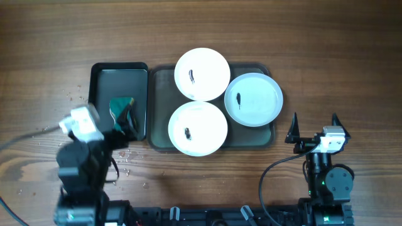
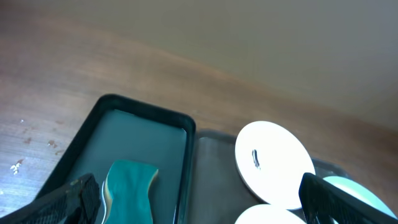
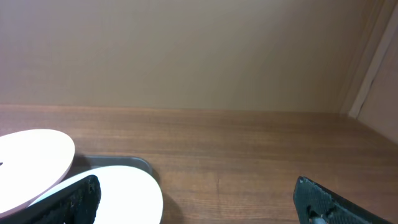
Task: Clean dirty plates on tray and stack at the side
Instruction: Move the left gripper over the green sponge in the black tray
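Three white plates lie on the dark grey-green tray (image 1: 162, 85), each with a small dark smear: one at the back (image 1: 201, 74), one at the front (image 1: 198, 128), one on the right (image 1: 254, 99). My left gripper (image 1: 127, 120) hangs open over the near end of the black tray, beside a teal sponge (image 1: 120, 105). The left wrist view shows the sponge (image 2: 129, 186) by the left finger and the back plate (image 2: 273, 162) ahead. My right gripper (image 1: 314, 122) stands open over bare wood, right of the tray. Its wrist view shows two plate edges (image 3: 124, 193) at the left.
The narrow black glossy tray (image 1: 119, 72) sits left of the plate tray and holds the sponge. Small pale specks lie on the wood left of it (image 1: 75, 95) and in front of it (image 1: 125, 157). Bare wooden tabletop (image 3: 249, 143) stretches right of the tray.
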Available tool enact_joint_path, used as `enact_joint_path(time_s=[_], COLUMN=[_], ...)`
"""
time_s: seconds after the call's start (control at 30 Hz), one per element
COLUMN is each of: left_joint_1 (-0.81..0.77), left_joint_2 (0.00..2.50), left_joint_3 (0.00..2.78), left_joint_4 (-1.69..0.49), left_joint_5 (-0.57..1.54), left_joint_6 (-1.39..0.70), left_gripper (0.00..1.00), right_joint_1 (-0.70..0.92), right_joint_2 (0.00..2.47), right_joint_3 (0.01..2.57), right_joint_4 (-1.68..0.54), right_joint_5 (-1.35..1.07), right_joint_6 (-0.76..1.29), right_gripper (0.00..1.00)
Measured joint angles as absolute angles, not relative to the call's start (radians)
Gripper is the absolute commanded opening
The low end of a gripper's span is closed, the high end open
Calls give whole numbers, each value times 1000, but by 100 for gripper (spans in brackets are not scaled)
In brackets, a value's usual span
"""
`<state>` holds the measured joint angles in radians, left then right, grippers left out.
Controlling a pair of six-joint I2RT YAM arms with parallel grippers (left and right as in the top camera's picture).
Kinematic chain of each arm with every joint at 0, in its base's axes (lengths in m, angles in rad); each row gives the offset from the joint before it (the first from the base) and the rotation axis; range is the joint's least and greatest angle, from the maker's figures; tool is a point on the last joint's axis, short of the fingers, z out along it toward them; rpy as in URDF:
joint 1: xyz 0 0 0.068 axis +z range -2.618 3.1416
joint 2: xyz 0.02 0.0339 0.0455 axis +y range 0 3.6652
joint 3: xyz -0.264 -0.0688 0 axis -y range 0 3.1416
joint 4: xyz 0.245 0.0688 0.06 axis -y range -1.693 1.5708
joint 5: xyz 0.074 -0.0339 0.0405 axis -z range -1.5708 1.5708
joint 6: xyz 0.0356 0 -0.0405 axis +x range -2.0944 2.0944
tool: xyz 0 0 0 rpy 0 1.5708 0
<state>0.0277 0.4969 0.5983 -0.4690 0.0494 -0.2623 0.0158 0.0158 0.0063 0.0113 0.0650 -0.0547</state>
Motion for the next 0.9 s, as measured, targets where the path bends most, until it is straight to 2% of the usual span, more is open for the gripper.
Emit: enact_joint_path(time_s=[0.37,0.67,0.9], left_joint_1=[28,28,28], left_joint_2=[1114,1420,1501], left_joint_3=[1231,1306,1306], left_joint_4=[-1005,-1040,-1048], left_joint_5=[49,49,49], left_joint_6=[-262,-262,-262], left_gripper=[100,100,100], right_joint_1=[16,16,16], right_joint_2=[16,16,16], right_joint_3=[6,6,6], right_joint_4=[11,11,11], right_joint_5=[65,65,65], right_joint_6=[-55,-55,-55], right_gripper=[100,100,100])
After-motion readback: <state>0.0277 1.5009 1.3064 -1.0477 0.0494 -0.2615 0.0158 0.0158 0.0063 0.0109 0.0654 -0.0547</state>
